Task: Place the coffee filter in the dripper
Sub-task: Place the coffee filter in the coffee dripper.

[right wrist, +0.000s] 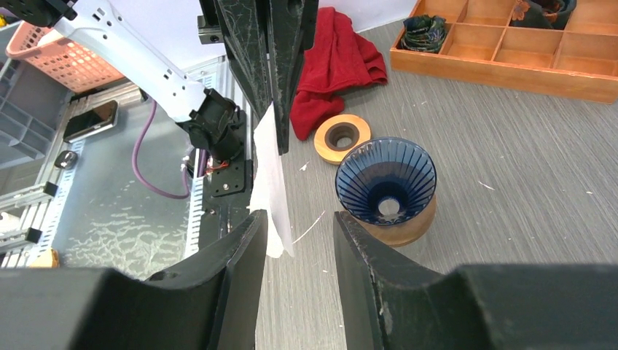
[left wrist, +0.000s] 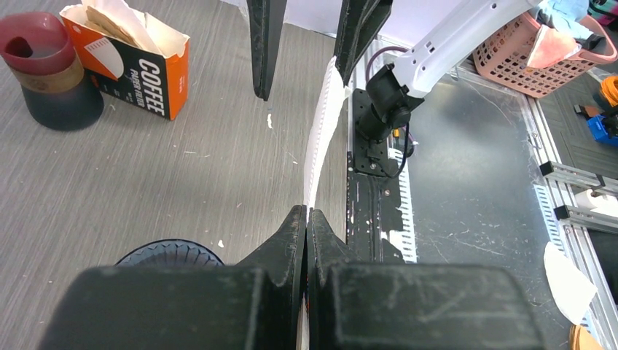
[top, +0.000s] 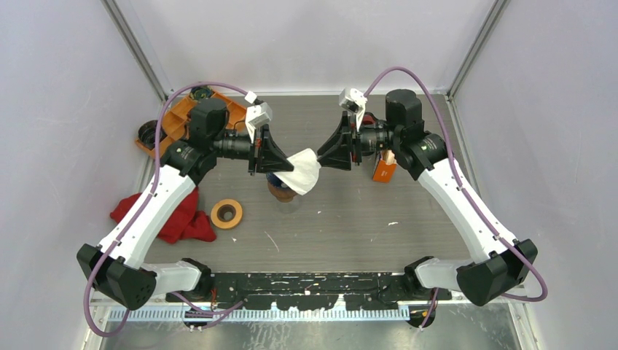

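1. From above, the left pincer (top: 290, 166) is pressed together on a white paper filter (top: 304, 173), held over the middle of the grey wood-grain tabletop (top: 408, 211), above the dripper (top: 280, 191). The right pincer (top: 321, 156) faces it from the other side. A compartmented orange tray (top: 175, 120) fills the far left corner. A red cloth (top: 178, 219) and a flat ring (top: 227, 214) lie toward the left edge. The widest open stretch runs from the dripper to the near edge, flecked with white scraps.
2. From the left wrist, the jaws meet on the filter's crimped edge. The sheet runs edge-on toward the opposite pincer's fingers, close against one. An open-topped orange cardboard box (left wrist: 146, 69) holds paper filters, with a dark cup (left wrist: 47, 73) just beside it.
3. From the right wrist, the jaws stand spread. The filter hangs just by one finger, and I cannot tell if it touches. The dripper is a see-through blue ribbed cone on a round wooden base, beside the filter. One tray compartment holds a dark bundle.
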Motion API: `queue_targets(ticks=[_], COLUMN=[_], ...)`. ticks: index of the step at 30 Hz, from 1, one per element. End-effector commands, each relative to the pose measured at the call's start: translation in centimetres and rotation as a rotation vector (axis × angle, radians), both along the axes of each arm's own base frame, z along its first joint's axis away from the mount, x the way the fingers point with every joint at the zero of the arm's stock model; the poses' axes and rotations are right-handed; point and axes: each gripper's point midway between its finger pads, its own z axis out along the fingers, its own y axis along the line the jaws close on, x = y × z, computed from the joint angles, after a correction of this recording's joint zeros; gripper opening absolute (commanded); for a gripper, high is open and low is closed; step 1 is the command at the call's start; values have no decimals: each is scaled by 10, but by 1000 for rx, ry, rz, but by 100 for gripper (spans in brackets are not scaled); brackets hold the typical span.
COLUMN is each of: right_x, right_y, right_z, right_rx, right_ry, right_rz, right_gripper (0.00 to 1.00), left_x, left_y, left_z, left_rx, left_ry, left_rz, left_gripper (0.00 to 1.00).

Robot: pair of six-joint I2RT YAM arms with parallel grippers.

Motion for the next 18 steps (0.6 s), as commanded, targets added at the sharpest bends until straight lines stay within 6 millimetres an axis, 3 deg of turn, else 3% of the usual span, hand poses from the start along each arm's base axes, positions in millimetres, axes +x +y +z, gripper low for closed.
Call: queue_targets(ticks=[1, 18], right_x=[-7, -14], right_y=[3, 24], right_z=[9, -3], right_rx=[30, 34], right_ry=[-31, -4], right_rz=[38, 88], right_gripper=[45, 45], left_x=[-4, -9], left_y=[0, -4], left_z=[15, 23], left_rx=[-39, -98], left_ry=[-52, -40], left_rz=[-16, -51], left_gripper=[0, 0])
